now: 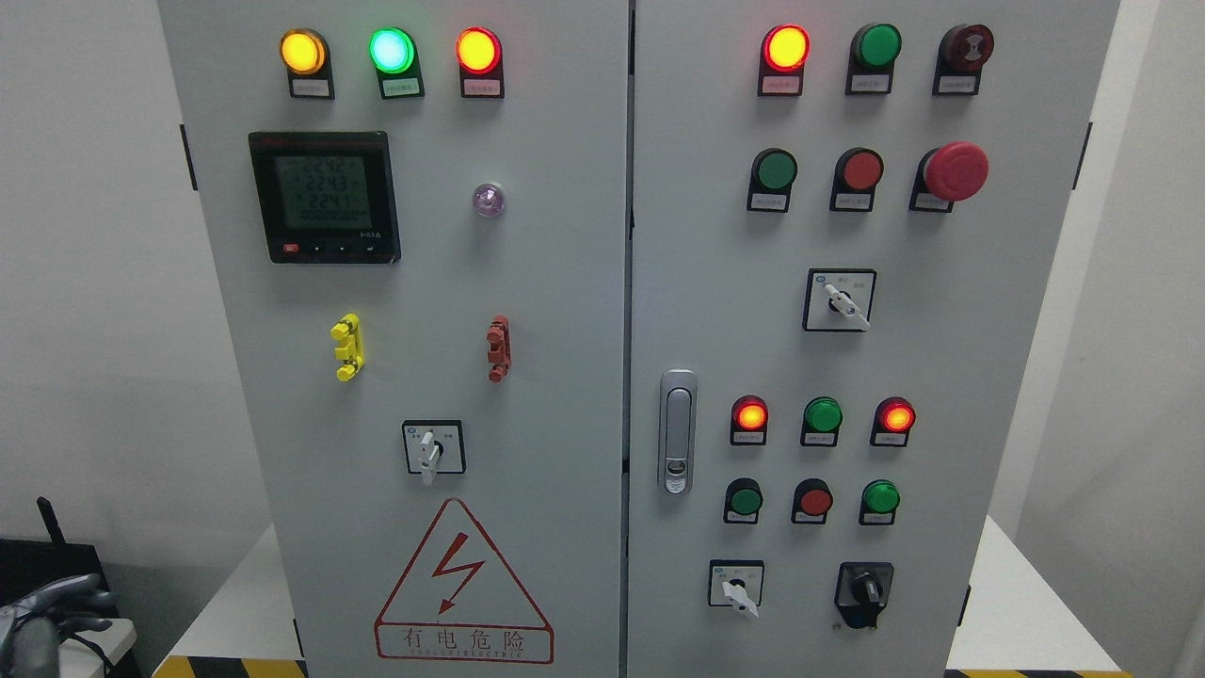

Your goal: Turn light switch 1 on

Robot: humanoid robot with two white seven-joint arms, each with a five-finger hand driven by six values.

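A grey electrical cabinet (565, 282) with two doors fills the head view. White rotary selector switches sit on the left door (432, 450) and on the right door, one upper (841, 301) and one lower (736, 588), beside a black rotary knob (863, 591). No label shows which is switch 1. Yellow (302, 51), green (392, 50) and red (477, 50) lamps glow on the left door. My left hand (52, 607) rests low at the bottom left corner, far from the panel, its grey fingers relaxed and holding nothing. The right arm is out of view.
On the right door are green and red push buttons, a red emergency stop (955, 170) and a metal door handle (677, 431). A digital meter (325, 196) and a high-voltage warning triangle (461, 589) are on the left door. The cabinet stands on a white platform (1017, 612).
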